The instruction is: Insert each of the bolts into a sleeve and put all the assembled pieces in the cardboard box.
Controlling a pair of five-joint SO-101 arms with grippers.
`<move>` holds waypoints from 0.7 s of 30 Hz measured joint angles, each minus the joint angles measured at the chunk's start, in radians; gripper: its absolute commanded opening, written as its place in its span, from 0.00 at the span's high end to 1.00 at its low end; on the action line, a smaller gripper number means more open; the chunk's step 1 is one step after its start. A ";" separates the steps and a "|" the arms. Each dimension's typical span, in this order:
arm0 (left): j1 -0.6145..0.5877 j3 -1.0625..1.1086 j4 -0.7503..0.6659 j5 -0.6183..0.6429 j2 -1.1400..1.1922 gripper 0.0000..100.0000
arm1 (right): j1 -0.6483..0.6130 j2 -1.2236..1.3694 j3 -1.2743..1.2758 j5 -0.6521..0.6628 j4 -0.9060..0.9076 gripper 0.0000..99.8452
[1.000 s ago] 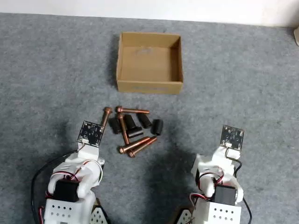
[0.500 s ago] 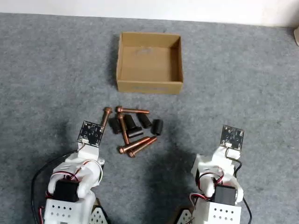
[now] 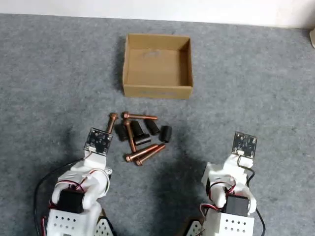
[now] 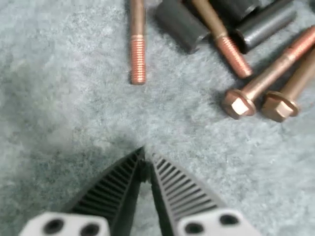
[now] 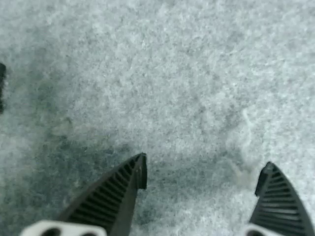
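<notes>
Open-top cardboard box [image 3: 157,91] sits upper centre of the high view, its bare floor showing. 5 copper bolts [image 3: 140,116] and several black sleeves [image 3: 166,133] lie in 1 loose pile on the grey tabletop [image 3: 256,88], just below the box and centre-left of the frame. All are separate pieces. 2 bolts lie side by side at the pile's lower edge, heads toward lower left.

Left arm [image 3: 81,187] is at lower left, its wrist end just left of the pile. Left tool [image 4: 146,156] is closed to a thin slit and grips nothing, over tabletop near the pile. Its wrist view shows 2 hex bolt heads [image 4: 238,104] close side by side, 2 threaded bolt ends [image 4: 138,54] and a sleeve end [image 4: 182,24].

Right arm [image 3: 229,191] is at lower right, well apart from the pile. Right tool [image 5: 204,167] is wide open and holds nothing, over tabletop.
</notes>
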 measured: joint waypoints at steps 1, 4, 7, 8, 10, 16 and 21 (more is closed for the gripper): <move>-0.003 0.000 0.000 0.000 0.000 0.99 | 0.000 0.000 0.000 0.000 0.000 0.67; -0.094 0.000 -0.011 0.000 0.000 0.99 | 0.009 0.000 0.000 0.000 0.000 0.67; -0.279 -0.011 -0.075 -0.051 0.002 0.99 | 0.014 0.000 0.000 0.000 -0.008 0.67; -0.350 -0.014 -0.103 -0.114 0.006 0.99 | 0.014 0.000 0.000 0.000 -0.009 0.67; -0.443 -0.021 -0.146 -0.229 0.006 0.99 | 0.012 0.000 0.000 0.000 -0.012 0.67; -0.453 -0.141 -0.132 -0.238 0.006 0.99 | -0.083 0.000 0.000 0.000 -0.060 0.67; -0.385 -0.310 -0.077 -0.204 0.021 0.99 | 0.014 0.000 0.000 0.000 -0.115 0.67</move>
